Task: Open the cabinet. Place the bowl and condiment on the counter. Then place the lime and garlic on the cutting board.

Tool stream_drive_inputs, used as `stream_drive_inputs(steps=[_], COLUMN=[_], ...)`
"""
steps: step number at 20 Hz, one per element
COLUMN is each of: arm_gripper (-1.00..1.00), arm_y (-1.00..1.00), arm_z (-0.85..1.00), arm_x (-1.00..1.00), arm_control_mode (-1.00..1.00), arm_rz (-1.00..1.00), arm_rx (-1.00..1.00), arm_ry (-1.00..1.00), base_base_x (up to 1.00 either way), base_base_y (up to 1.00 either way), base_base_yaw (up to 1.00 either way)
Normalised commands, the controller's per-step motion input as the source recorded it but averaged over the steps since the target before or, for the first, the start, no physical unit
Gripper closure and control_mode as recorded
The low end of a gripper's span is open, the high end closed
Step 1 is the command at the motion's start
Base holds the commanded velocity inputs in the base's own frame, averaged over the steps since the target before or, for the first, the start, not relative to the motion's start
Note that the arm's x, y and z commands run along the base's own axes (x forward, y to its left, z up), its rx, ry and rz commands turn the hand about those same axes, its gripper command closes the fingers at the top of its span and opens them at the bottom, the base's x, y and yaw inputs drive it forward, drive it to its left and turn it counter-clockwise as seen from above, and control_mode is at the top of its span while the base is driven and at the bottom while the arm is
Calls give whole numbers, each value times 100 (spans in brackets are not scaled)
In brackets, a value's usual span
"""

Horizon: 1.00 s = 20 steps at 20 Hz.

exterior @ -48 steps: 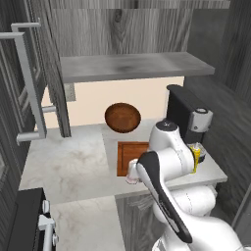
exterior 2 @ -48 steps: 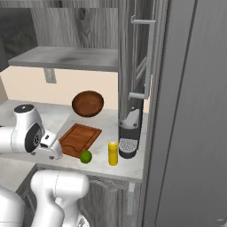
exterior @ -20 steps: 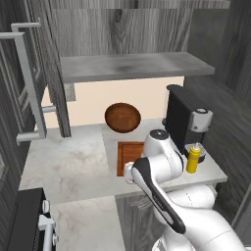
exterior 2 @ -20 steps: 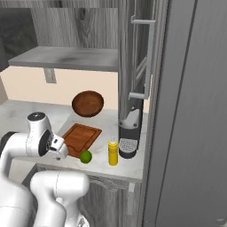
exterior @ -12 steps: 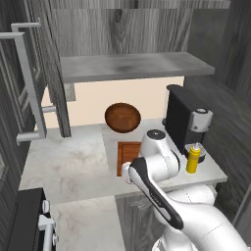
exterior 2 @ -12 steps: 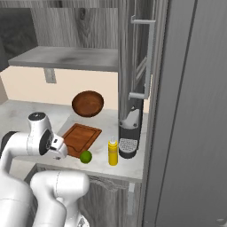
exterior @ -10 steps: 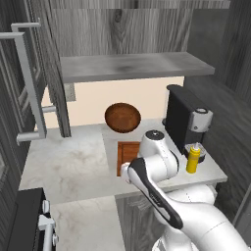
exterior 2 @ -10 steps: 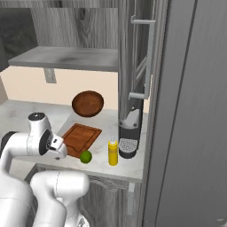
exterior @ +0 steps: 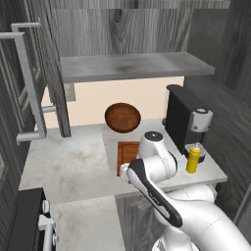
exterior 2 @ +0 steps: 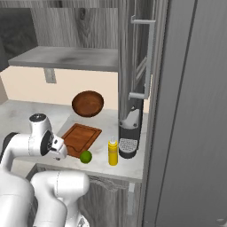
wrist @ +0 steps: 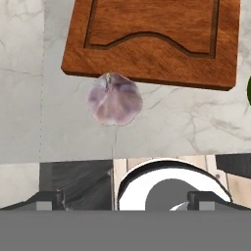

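Left base view: the white arm covers the near end of the rectangular reddish-brown wooden cutting board [exterior: 127, 153]. Hand view: the board's far end is cut off by the top edge; the small bright green lime [wrist: 249, 91] shows only as a sliver at the right edge.

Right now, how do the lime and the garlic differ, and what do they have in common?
The lime is smooth, round and bright green; the garlic is a lumpy, pale pinkish-white bulb. The garlic lies right at the cutting board's near edge, the lime off one corner. Both are small, rest on the counter, and neither is on the board yet.
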Motion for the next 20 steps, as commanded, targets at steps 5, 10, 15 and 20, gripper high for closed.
stream_drive_inputs(steps=[5, 10, 15, 20], arm_gripper=[-100, -100, -100, -100], arm_y=[0, 0, 0, 0], arm_z=[-9, -9, -16, -17], arm_x=[12, 9, 12, 11], arm_control_mode=[-100, -100, -100, -100], arm_rz=[0, -1, -1, 0], arm_rx=[0, 0, 0, 0], arm_ry=[-1, 0, 0, 0], base_base_x=[0, 0, 0, 0], base_base_y=[0, 0, 0, 0], base_base_yaw=[0, 0, 0, 0])
